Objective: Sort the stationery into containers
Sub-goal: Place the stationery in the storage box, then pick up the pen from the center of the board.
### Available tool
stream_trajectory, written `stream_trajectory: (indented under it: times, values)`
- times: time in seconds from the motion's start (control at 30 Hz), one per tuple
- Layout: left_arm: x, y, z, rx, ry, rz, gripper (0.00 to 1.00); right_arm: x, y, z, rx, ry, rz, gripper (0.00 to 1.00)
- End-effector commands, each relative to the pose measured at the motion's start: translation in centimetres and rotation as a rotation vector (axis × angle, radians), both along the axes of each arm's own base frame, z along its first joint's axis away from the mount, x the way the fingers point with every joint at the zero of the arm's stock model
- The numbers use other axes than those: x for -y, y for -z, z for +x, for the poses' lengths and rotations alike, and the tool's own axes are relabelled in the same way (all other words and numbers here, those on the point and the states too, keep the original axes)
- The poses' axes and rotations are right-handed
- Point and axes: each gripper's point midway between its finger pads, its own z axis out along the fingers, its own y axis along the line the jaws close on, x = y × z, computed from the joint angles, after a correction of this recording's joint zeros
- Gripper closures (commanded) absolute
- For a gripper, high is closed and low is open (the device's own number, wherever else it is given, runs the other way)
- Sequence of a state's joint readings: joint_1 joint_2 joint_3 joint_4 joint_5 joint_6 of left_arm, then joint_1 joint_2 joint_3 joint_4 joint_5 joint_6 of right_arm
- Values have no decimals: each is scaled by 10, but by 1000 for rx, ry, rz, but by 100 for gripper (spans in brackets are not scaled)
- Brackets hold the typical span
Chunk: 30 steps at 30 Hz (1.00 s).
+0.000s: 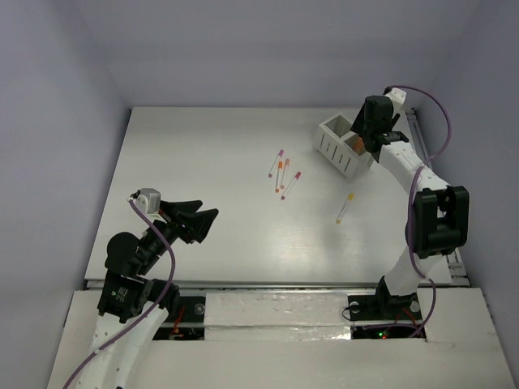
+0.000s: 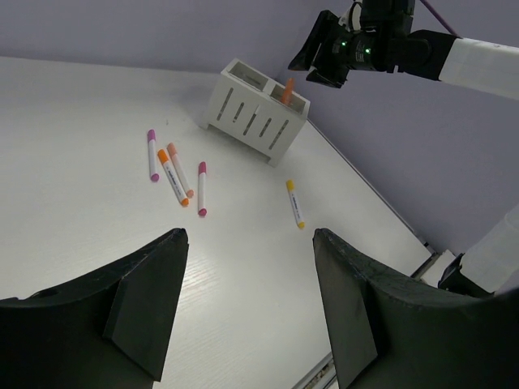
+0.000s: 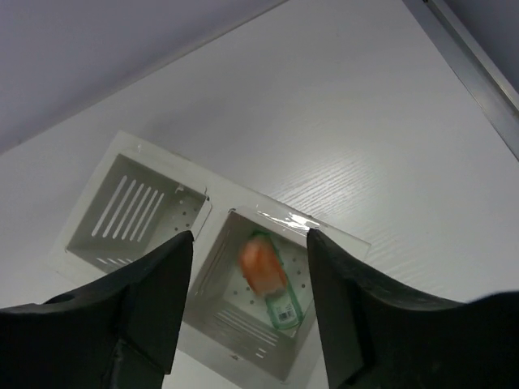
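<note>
The white two-compartment box (image 1: 340, 146) stands at the far right. My right gripper (image 1: 371, 123) hovers over it, open and empty (image 3: 247, 239). In the right wrist view the nearer compartment (image 3: 243, 324) holds a short orange marker (image 3: 261, 263), blurred, and a short green one (image 3: 285, 306); the other compartment (image 3: 130, 215) looks empty. Several capped white pens lie mid-table: purple (image 2: 152, 154), orange (image 2: 172, 177), pink (image 2: 202, 188), and a yellow one (image 2: 295, 203) apart to the right. My left gripper (image 2: 250, 235) is open and empty, low at the near left (image 1: 195, 219).
In the left wrist view the box (image 2: 243, 113) shows the orange marker's tip (image 2: 287, 87) sticking up, with the right gripper (image 2: 328, 53) just above. A metal rail (image 1: 418, 138) runs along the table's right edge, a little way right of the box.
</note>
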State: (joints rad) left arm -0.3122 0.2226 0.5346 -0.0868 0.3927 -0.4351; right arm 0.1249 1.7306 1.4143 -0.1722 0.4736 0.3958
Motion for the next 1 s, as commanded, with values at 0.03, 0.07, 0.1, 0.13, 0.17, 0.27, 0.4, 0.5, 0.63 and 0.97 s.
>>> stream_trajectory:
  times: [0.03, 0.07, 0.1, 0.13, 0.17, 0.27, 0.4, 0.5, 0.63, 0.97]
  values:
    - [-1, -19, -1, 65, 0, -15, 40, -1, -42, -4, 97, -24, 18, 30]
    - [-2, -19, -1, 66, -6, -16, 40, -2, -47, -8, 105, -30, 23, 24]
    - [-2, -19, -2, 66, -6, -16, 40, -4, -52, -12, 115, -39, 30, 23]
    - [-2, -20, -2, 68, -7, -18, 40, -6, -60, -23, 127, -54, 48, 23]
    - [-2, -20, -2, 68, -7, -18, 40, -7, -65, -29, 143, -54, 62, 28]
    - [-3, -21, -4, 78, -8, -22, 40, -25, -30, -75, 78, -148, 153, 100]
    - [-2, -21, -4, 79, -4, -23, 40, -36, 16, -117, -47, -182, 175, 100]
    - [-2, -22, -6, 83, 2, -25, 40, -44, 49, -147, -121, -214, 231, 100]
    - [-1, -24, -7, 92, 7, -27, 40, -54, 106, -181, -251, -251, 290, 66]
    - [-1, -26, -11, 103, 18, -33, 40, -63, 146, -178, -362, -255, 310, 43]
